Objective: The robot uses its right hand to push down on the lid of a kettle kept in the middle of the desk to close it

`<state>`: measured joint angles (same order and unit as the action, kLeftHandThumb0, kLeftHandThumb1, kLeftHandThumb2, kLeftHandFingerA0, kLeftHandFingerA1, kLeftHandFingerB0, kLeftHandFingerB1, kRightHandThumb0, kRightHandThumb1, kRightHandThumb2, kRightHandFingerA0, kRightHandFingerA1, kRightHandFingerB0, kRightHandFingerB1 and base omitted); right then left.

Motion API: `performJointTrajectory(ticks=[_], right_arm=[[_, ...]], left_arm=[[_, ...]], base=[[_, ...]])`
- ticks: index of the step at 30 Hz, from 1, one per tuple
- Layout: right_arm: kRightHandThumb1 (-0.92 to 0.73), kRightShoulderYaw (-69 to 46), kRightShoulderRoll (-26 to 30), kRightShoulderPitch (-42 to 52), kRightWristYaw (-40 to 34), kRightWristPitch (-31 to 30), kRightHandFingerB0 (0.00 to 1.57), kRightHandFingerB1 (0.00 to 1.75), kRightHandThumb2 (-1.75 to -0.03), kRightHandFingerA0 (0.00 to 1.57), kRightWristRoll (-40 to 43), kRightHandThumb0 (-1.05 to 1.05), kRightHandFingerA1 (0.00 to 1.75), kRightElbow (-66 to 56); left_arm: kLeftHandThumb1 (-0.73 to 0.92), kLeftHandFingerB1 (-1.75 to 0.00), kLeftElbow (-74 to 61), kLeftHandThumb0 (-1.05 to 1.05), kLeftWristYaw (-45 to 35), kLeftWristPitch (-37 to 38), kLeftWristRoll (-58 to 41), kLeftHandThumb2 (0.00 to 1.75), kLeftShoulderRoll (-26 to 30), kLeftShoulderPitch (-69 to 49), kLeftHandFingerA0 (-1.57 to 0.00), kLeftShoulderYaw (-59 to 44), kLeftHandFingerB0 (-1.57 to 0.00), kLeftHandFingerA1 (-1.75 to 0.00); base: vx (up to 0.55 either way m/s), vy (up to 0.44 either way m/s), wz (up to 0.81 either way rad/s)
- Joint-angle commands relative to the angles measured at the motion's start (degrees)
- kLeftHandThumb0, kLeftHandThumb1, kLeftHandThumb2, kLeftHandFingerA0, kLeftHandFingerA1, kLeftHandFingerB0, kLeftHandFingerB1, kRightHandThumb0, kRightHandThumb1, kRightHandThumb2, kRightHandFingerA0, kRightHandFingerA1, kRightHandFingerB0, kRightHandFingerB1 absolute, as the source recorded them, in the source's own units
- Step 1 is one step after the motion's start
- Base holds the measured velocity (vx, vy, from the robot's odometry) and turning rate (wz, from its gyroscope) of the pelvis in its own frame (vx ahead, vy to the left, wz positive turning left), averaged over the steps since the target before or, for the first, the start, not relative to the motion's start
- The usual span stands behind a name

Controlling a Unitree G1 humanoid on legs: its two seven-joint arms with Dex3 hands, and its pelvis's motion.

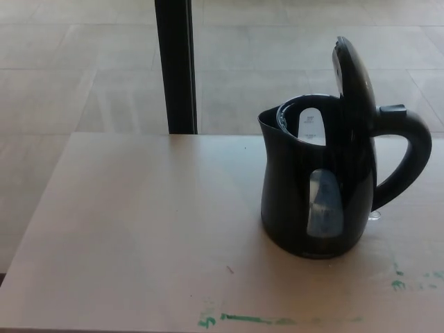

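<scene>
A black electric kettle [316, 194] stands upright on the light wooden desk [139, 229], right of the picture's middle. Its lid [352, 73] is swung up and stands nearly vertical above the rim, leaving the mouth open. The spout points left and the handle [409, 163] curves out to the right. A pale water-level window shows on its front. Neither of my hands appears in the head view.
A black vertical post [176, 66] rises behind the desk's far edge, left of the kettle. Green marks [257, 319] streak the desk near its front edge. Beyond the desk lies a pale tiled floor [69, 62].
</scene>
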<state>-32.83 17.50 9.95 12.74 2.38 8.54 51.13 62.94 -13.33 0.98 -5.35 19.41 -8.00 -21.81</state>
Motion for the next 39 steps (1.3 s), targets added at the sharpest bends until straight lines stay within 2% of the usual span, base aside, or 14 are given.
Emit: performJointTrajectory(ticks=[1,7,8,10,11,12,27,28,29,32,33,35,36,39], right_arm=[[-0.57,-14.4,3.5,-1.9,9.7,1.3,0.09,0.40,-0.86,0.18,18.5,-0.64,0.52,-0.9],[-0.59,-15.1,3.3,-1.6,10.6,1.5,0.09,0.41,-0.88,0.19,16.7,-0.65,0.55,-1.9],[-0.59,-15.0,3.2,-1.5,10.2,1.5,0.10,0.41,-0.89,0.21,16.2,-0.65,0.55,-2.2],[-0.58,-15.7,2.8,-1.5,10.7,1.4,0.09,0.41,-0.88,0.20,16.6,-0.64,0.56,-2.5],[-0.58,-15.7,2.8,-1.5,10.9,1.4,0.09,0.41,-0.87,0.17,16.5,-0.65,0.53,-2.6],[-0.56,-16.2,2.9,-1.9,11.0,1.4,0.11,0.41,-0.86,0.20,16.8,-0.65,0.54,-1.6],[-0.59,-16.1,3.5,-2.7,9.1,1.4,0.15,0.42,-0.90,0.26,19.0,-0.68,0.55,-1.9],[-0.77,-15.0,3.9,-2.3,9.3,3.2,0.16,0.27,-0.63,0.28,17.7,-0.62,0.49,-2.6],[-0.62,-14.9,4.3,-2.1,10.1,2.9,0.06,0.40,-0.91,0.20,17.9,-0.65,0.53,-3.3],[-0.63,-14.8,6.3,-4.2,9.8,4.2,0.11,0.40,-0.91,0.22,18.1,-0.65,0.49,-3.0],[-0.63,-14.9,7.2,-5.2,9.5,4.3,0.10,0.40,-0.92,0.23,18.3,-0.65,0.51,-3.2],[-0.77,-15.4,8.0,-7.0,8.6,3.4,0.17,0.27,-0.63,0.31,19.3,-0.61,0.43,-6.3],[-0.62,-15.3,8.4,-8.2,7.7,2.5,0.11,0.42,-0.93,0.23,19.7,-0.69,0.53,-9.3],[-0.63,-14.2,11.0,-13.3,6.9,1.2,0.13,0.42,-0.92,0.26,19.7,-0.64,0.52,-13.1]], left_arm=[[0.74,-0.34,5.3,-0.75,-9.8,-1.7,-11.5,0.63,4.9,2.2,-0.46,-10.3,-0.30,-0.52],[0.75,-0.34,5.8,-0.78,-10.4,-0.7,-10.0,0.63,4.9,2.4,-0.46,-11.1,-0.30,-0.49],[0.61,-0.47,5.9,-0.78,-11.5,-1.2,-10.4,0.97,5.0,2.5,-0.42,-11.7,-0.22,-0.62],[0.75,-0.34,6.1,-0.76,-11.9,-1.5,-10.8,0.63,4.9,2.3,-0.44,-12.5,-0.28,-0.53],[0.59,-0.47,6.2,-0.76,-11.5,-1.4,-10.5,0.96,4.9,2.4,-0.41,-12.5,-0.23,-0.60],[0.76,-0.34,6.3,-0.76,-11.5,-1.3,-10.2,0.63,5.0,2.5,-0.41,-12.4,-0.29,-0.48],[0.75,-0.34,7.1,-0.75,-12.1,-1.0,-11.1,0.63,5.7,2.5,-0.41,-11.7,-0.30,-0.49],[0.75,-0.34,7.2,-0.76,-12.2,-0.8,-11.1,0.63,5.7,2.5,-0.43,-11.7,-0.30,-0.52],[0.74,-0.34,7.4,-0.76,-12.3,-0.9,-11.3,0.63,5.7,2.6,-0.41,-11.7,-0.30,-0.50],[0.74,-0.34,8.1,-0.75,-11.4,-0.2,-10.9,0.63,5.6,2.9,-0.45,-11.3,-0.32,-0.49],[0.61,-0.48,8.0,-0.78,-11.5,0.4,-10.7,0.97,5.5,2.6,-0.43,-11.0,-0.27,-0.59],[0.77,-0.33,8.2,-0.75,-12.2,0.3,-10.4,0.63,5.7,2.5,-0.43,-10.4,-0.31,-0.48],[0.76,-0.34,7.9,-0.76,-12.6,0.5,-10.3,0.63,5.8,2.4,-0.41,-10.0,-0.29,-0.46],[0.76,-0.35,6.9,-0.74,-12.6,-0.2,-11.1,0.63,5.8,2.2,-0.41,-10.1,-0.30,-0.48]], base=[[0.00,0.000,0.00],[0.00,0.000,0.00],[0.00,0.000,0.00],[0.00,0.000,0.00],[0.00,0.000,0.00],[0.00,0.000,0.00],[0.00,0.000,0.00],[0.00,0.000,0.00],[0.00,0.000,0.00],[0.00,0.000,0.00],[0.00,0.000,0.00],[0.00,0.000,0.00],[0.00,0.000,0.00],[0.00,0.000,0.00]])
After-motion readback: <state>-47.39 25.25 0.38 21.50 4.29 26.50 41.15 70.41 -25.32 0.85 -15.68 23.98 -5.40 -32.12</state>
